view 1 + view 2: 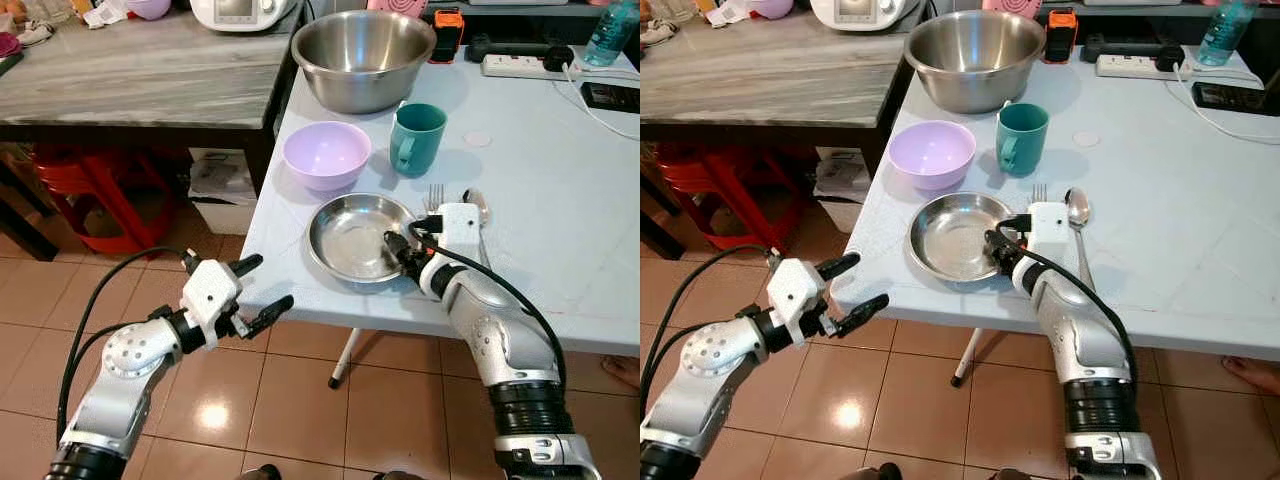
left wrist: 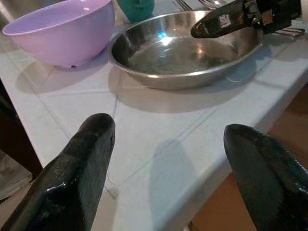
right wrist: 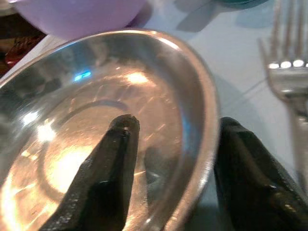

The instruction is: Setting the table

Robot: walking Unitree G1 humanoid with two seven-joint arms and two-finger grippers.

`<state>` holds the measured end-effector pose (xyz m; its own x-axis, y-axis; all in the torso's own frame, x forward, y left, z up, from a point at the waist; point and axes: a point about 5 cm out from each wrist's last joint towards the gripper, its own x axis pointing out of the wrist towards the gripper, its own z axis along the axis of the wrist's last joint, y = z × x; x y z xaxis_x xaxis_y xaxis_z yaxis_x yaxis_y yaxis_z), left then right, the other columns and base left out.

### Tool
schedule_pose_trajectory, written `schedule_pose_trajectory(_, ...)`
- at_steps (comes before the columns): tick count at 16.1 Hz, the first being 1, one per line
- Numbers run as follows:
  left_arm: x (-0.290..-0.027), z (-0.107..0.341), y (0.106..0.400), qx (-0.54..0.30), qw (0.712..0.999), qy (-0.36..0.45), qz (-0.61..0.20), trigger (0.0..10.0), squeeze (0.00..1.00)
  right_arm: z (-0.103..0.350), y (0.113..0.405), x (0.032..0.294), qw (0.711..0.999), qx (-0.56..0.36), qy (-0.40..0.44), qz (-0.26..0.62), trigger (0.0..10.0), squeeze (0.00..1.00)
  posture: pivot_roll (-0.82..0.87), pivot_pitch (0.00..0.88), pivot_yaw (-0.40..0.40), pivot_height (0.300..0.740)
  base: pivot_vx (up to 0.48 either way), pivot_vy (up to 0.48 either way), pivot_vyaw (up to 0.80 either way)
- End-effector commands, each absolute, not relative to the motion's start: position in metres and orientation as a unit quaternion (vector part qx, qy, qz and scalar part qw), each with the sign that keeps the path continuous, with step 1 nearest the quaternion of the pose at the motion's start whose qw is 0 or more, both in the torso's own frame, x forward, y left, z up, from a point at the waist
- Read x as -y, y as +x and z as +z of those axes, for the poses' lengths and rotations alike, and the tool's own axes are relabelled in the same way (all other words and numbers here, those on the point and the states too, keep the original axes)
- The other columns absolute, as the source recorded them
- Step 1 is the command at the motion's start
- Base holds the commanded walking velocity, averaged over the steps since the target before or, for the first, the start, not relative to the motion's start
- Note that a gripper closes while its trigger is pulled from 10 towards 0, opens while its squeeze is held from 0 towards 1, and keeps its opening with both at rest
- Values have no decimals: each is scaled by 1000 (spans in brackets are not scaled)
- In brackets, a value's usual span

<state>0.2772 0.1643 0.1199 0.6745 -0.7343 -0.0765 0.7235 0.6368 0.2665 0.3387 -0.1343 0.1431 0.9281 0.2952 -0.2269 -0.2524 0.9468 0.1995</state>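
The right tool (image 1: 398, 250) is straddling the rim of the shiny round metal plate (image 1: 355, 235) on the white tabletop (image 1: 560, 200), fingers spread, probably to move it. The left tool (image 1: 258, 290) is waiting, spread.

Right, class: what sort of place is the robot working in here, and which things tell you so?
Probably a home kitchen or dining corner: a tiled table laid with a steel plate, fork and teal mug, beside a marble-look counter holding a kitchen appliance.
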Motion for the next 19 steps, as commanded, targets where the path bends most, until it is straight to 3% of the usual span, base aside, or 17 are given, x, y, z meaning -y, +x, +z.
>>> schedule_pose_trajectory(1, -167, 114, 274, 5, 899, 148, -411, 10000, 0, 137, 338, 124, 972, -149, 92, 157, 0, 0, -108, 149, 57, 740, 0, 0, 0)
schedule_pose_trajectory(10, -168, 108, 274, 3, 894, 151, -421, 10000, 0, 128, 336, 124, 966, -175, 104, 160, 0, 0, -111, 147, 66, 740, 0, 0, 0)
schedule_pose_trajectory(16, -171, 106, 275, 6, 898, 151, -414, 10000, 0, 120, 327, 122, 954, -195, 178, 142, 0, 0, -112, 144, 65, 740, 0, 0, 0)
schedule_pose_trajectory(19, -179, 108, 286, 10, 926, 145, -348, 10000, 0, 127, 319, 127, 967, -161, 155, 119, 0, 0, -112, 139, 66, 740, 0, 0, 0)
